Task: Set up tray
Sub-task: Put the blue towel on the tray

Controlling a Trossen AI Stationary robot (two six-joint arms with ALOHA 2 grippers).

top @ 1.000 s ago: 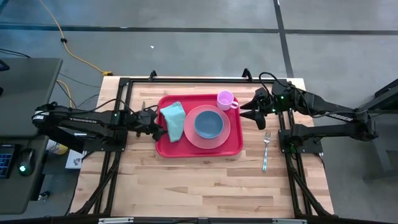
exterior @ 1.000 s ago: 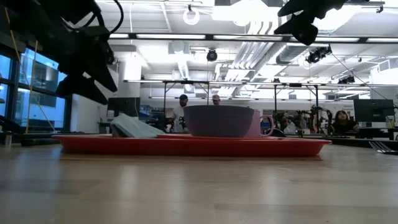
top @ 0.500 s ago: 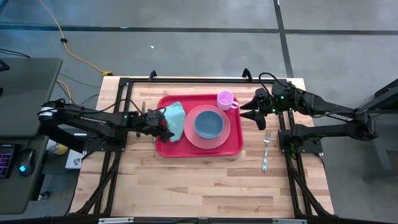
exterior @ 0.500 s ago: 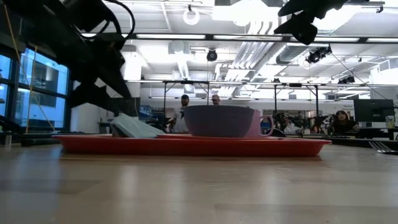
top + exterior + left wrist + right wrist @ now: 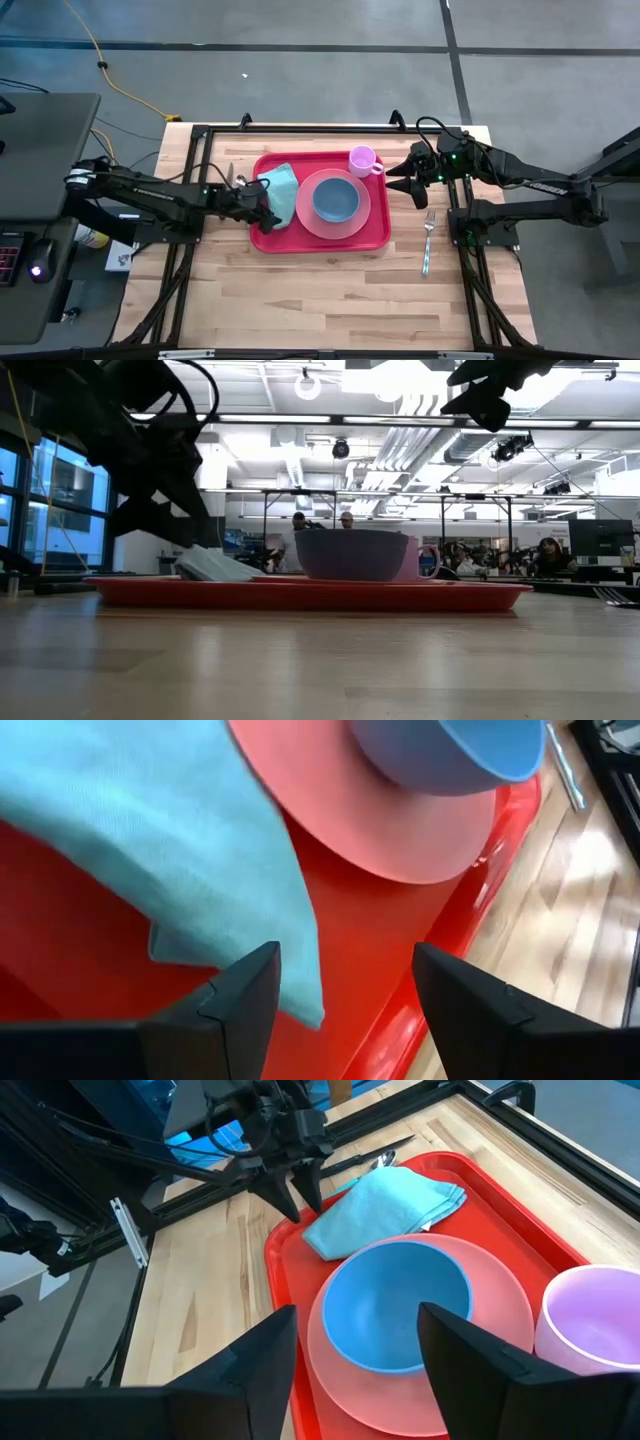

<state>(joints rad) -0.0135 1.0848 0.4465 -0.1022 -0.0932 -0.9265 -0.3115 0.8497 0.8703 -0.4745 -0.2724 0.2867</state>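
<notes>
The red tray (image 5: 375, 228) lies mid-table and carries a folded teal cloth (image 5: 281, 190), a round pink plate (image 5: 362, 215) with a blue bowl (image 5: 335, 198) on it, and a pink cup (image 5: 362, 160) at its far right corner. My left gripper (image 5: 268, 215) is open and hovers low over the tray's left part, its fingers on either side of the cloth's near corner (image 5: 305, 1005). My right gripper (image 5: 393, 180) is open and waits in the air just right of the tray. A fork (image 5: 427, 242) lies on the wood right of the tray.
A metal utensil (image 5: 385, 1158) lies on the table just off the tray's left edge. Black frame rails (image 5: 195, 180) run along the table's left, right and far sides. Bare wood (image 5: 320, 295) stretches from the tray toward the near edge. People stand in the room behind.
My left gripper has moved toward the table's right, from over the tray's left rim in over the tray to the near corner of the teal cloth, staying open. The cloth, dishes and fork have kept their places.
</notes>
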